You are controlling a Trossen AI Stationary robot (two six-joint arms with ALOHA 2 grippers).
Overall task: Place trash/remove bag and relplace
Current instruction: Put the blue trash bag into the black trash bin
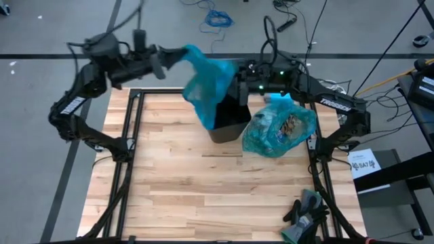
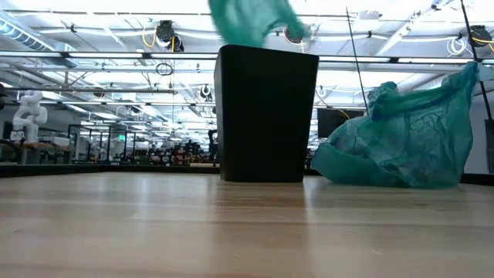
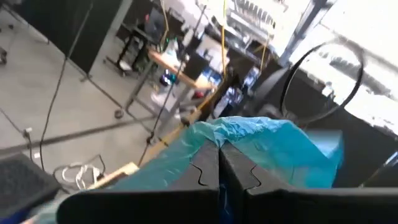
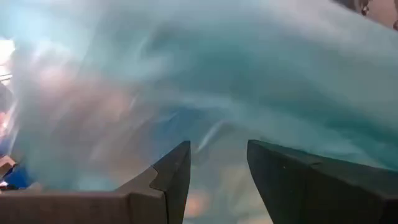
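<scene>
A black bin (image 1: 229,122) stands upright at the far middle of the table. An empty teal bag (image 1: 207,81) hangs above it, its lower end over the bin's mouth, and shows over the bin (image 2: 266,112) in the low view too. My left gripper (image 1: 173,57), left of the bin and raised, is shut on this bag. My right gripper (image 4: 217,168) stands open at the bin's far right side (image 1: 239,91), with the bag's film right in front of its fingers. A full teal bag (image 1: 279,129) with trash (image 1: 290,125) showing through it rests on the table right of the bin. My left gripper pinches the empty bag's upper left end (image 3: 217,134) between its two shut fingers, which come level from the table's left. The film is bunched there, and the bag hangs slanting down from the hold toward the bin. Whether my right gripper touches the bag I cannot tell.
Dark green-black gloves (image 1: 306,211) lie near the table's front right corner. Black frame rails (image 1: 129,135) run along the left and right edges. Bare wood (image 1: 203,190) lies in front of the bin.
</scene>
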